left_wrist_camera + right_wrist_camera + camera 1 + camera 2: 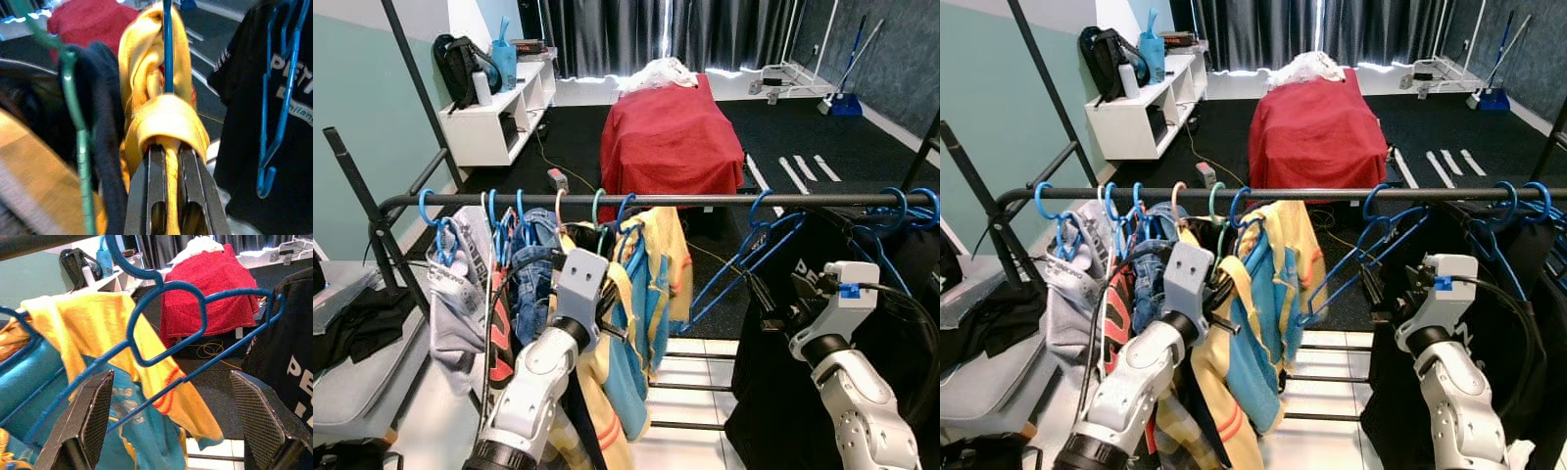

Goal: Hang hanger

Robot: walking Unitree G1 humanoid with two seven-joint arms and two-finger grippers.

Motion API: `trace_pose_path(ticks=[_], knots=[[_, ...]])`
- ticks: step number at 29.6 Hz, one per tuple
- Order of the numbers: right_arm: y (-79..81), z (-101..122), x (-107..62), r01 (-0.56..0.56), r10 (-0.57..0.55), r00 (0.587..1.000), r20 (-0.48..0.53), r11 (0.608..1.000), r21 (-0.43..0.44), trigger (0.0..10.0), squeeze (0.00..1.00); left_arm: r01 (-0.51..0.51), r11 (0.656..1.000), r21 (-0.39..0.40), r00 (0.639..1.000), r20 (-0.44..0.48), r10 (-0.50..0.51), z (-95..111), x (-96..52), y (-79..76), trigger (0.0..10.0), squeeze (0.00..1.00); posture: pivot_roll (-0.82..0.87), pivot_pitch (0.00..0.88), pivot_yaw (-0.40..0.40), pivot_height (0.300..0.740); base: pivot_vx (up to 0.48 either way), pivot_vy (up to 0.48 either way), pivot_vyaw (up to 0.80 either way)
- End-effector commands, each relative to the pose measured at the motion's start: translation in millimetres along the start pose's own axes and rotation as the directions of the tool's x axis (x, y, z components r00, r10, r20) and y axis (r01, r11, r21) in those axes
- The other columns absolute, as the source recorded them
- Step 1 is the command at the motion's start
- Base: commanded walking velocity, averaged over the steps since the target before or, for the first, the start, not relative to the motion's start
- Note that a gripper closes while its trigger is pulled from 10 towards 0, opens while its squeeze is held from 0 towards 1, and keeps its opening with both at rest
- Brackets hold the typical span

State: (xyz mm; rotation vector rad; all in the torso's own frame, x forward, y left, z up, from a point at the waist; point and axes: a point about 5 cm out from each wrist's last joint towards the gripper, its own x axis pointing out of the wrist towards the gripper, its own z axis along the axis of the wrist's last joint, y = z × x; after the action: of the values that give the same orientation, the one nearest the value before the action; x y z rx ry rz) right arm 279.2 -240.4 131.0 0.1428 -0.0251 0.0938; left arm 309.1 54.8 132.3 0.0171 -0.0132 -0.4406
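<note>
Hanger [166, 328] hanging empty on the rail [705, 200].
Right gripper [171, 426] is gaping wide beside it; left gripper [168, 161] is pinching a yellow shirt [156, 93] among hung clothes.

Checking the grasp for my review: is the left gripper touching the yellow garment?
Touching. The left wrist view shows the left gripper with its two black fingers closed on a fold of the yellow garment, the fabric pinched between them.

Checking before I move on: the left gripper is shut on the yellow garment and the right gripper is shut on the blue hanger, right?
Not quite. The right gripper is open: the right wrist view shows its fingers spread wide, with the blue hanger beyond them. The left gripper is indeed shut on the yellow garment.
</note>
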Motion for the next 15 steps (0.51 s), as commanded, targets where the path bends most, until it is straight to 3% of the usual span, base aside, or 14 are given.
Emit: trace_pose_path(ticks=[1,12,15], knots=[[1.0,-5,0.5,0.005,-0.004,1.000,-0.018,1.000,0.013,10.0,0.00,0.001,1.000,0.008,0.999,0.035,-0.001,11,7.4,-3.8,10.0,0.00,-0.13,0.000,0.035,0.740,0.000,0.000,0.00],[2.0,-5,0.9,0.006,-0.006,1.000,-0.018,1.000,0.013,10.0,0.00,-0.019,1.000,-0.008,0.999,0.043,0.019,23,23.0,-15.5,10.0,0.00,-0.13,0.000,0.043,0.740,0.000,0.000,0.00],[2.2,-5,1.0,0.007,-0.006,1.000,-0.018,1.000,0.012,10.0,0.00,-0.036,0.999,0.011,0.999,-0.030,0.036,13,24.8,-11.9,10.0,0.00,-0.13,0.000,0.044,0.740,0.000,0.000,0.00]])
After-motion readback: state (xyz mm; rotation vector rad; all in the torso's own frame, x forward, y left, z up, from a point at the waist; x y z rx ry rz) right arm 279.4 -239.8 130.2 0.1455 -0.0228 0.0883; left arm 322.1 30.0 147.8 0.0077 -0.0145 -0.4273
